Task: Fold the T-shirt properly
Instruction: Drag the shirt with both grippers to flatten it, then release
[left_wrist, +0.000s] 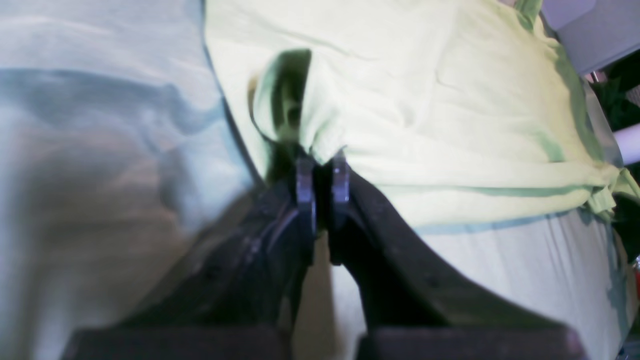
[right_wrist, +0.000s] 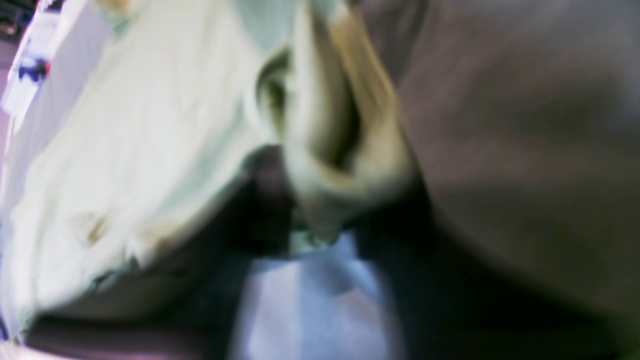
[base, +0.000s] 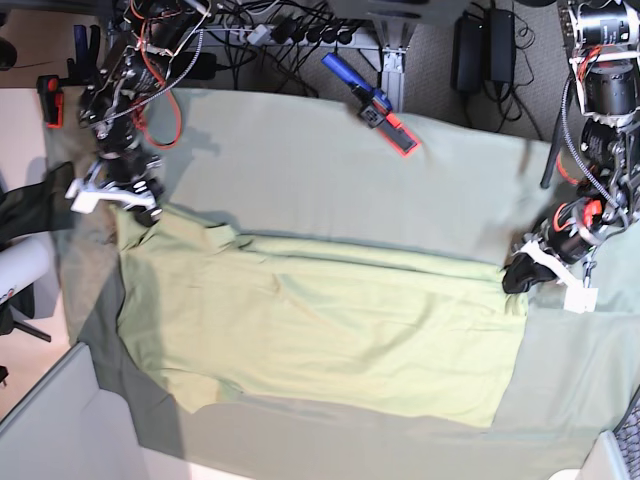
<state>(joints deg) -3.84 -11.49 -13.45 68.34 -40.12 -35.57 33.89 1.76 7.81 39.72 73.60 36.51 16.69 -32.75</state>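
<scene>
The pale yellow-green T-shirt (base: 320, 325) lies spread flat across the middle of the grey-green sheet (base: 330, 170). My left gripper (base: 516, 273) is at the shirt's right edge. In the left wrist view the left gripper (left_wrist: 322, 167) is shut on a pinched fold of the shirt (left_wrist: 425, 100). My right gripper (base: 140, 205) is at the shirt's far left corner. The right wrist view is blurred, but the right gripper (right_wrist: 307, 225) has a bunch of the shirt's cloth (right_wrist: 150, 150) between its jaws.
A blue and red tool (base: 372, 104) lies on the sheet at the back. A small red object (base: 50, 100) sits on the floor at the far left. Cables and power bricks (base: 480, 45) lie behind the table. A white cylinder (base: 20, 268) juts in at the left edge.
</scene>
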